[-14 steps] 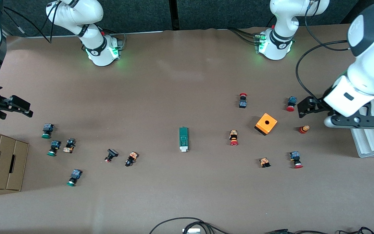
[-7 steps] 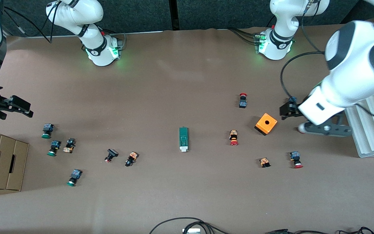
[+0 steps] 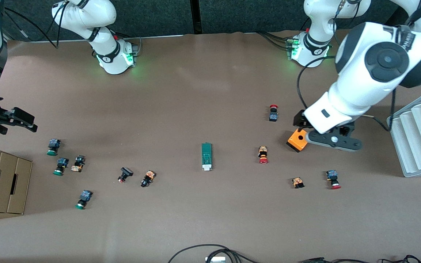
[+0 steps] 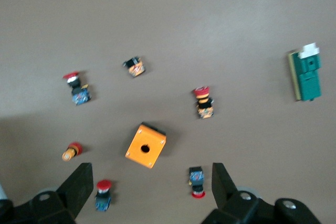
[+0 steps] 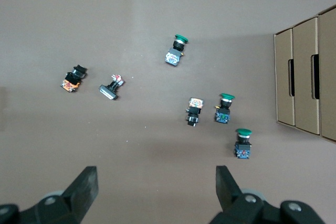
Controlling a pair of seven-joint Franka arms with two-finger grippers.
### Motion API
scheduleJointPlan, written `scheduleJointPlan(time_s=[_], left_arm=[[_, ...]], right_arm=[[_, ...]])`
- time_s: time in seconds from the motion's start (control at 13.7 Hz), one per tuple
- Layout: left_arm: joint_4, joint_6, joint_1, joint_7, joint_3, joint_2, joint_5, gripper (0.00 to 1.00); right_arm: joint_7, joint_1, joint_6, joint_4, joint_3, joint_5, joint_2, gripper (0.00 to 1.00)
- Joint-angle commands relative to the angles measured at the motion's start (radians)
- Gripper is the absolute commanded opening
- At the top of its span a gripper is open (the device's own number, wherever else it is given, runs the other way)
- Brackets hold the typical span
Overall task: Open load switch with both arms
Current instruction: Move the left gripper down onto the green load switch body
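Note:
The load switch (image 3: 206,156), a narrow dark-green block with a white end, lies flat in the middle of the table, white end toward the front camera. It also shows in the left wrist view (image 4: 306,74). My left gripper (image 3: 300,120) hangs open in the air over the orange cube box (image 3: 297,141), toward the left arm's end from the switch. Nothing sits between its fingers (image 4: 151,182). My right gripper (image 3: 24,120) waits open and empty (image 5: 156,182) above the table's edge at the right arm's end.
Red-capped push buttons (image 3: 263,155) lie scattered around the orange box (image 4: 146,145). Green-capped buttons (image 3: 53,147) lie near the cardboard boxes (image 3: 2,179). A white ribbed rack (image 3: 418,135) stands at the left arm's end. Cables (image 3: 210,252) lie along the front edge.
The left arm has swung in from its end of the table toward the middle, carrying its open gripper to above the orange box. The right arm has not moved.

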Motion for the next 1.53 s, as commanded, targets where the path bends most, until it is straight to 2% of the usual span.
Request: scheduleJointPlan(time_s=[0.0,0.15,0.36,0.73,1.02,1.17,1.31,1.46], left_arm=[[0.002,0.08,-0.062,-0.036,-0.028,0.001,0.034,1.0],[-0.011,0.147,-0.13,-0.226,-0.028,0.001,0.069,1.0],[-0.04,0.244,-0.26,-0.496,-0.028,0.012,0.268,1.0],[-0.072,0.402,-0.372,-0.733,-0.026,0.057,0.343,1.0],[-0.081,0.415,-0.475,-0.993,-0.028,0.135,0.596,1.0],[-0.096,0.45,-0.501,-1.105,-0.028,0.175,0.731,1.0],[-0.107,0.506,-0.524,-1.22,-0.028,0.218,0.819,1.0],[-0.107,0.51,-0.546,-1.369,-0.028,0.271,0.972,1.0]], right_arm=[[-0.01,0.008,0.0,0.017,-0.006,-0.012,0.01,1.0],[-0.01,0.008,0.003,0.017,-0.004,-0.012,0.011,1.0],[-0.01,0.023,0.001,0.017,-0.004,-0.013,0.01,1.0],[-0.008,0.023,-0.005,0.017,-0.006,-0.019,0.011,1.0],[-0.007,0.023,-0.014,0.015,-0.006,-0.019,0.01,1.0],[-0.007,0.022,-0.015,0.015,-0.006,-0.021,0.011,1.0],[-0.002,0.02,-0.003,0.015,-0.007,-0.018,0.011,1.0],[0.001,0.02,0.0,0.017,-0.007,-0.012,0.017,1.0]])
